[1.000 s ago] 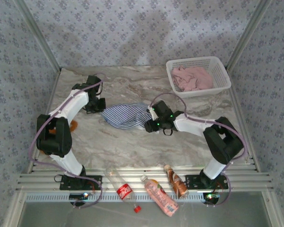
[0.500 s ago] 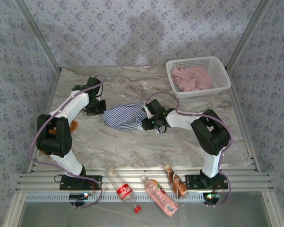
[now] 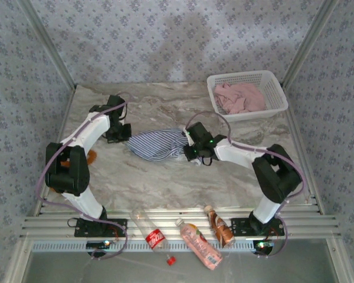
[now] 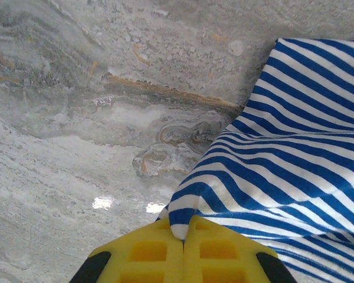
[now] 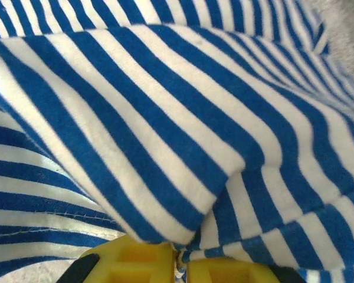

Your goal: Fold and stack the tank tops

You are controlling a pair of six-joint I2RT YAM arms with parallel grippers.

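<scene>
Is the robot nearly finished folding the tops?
Not nearly. Nothing is folded or stacked yet. The left gripper and right gripper pinch the striped tank top, bunched on the table. The pink tank top lies crumpled in the basket, untouched.

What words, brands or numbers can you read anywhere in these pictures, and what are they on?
Nothing is sharp enough to quote.
On the red-labelled clear bottle: white marks, too small to read.
On the pink bottle: label blurred, unreadable.
On the brown bottle: label blurred, unreadable.
On the striped tank top and the white basket: no print seen.
</scene>
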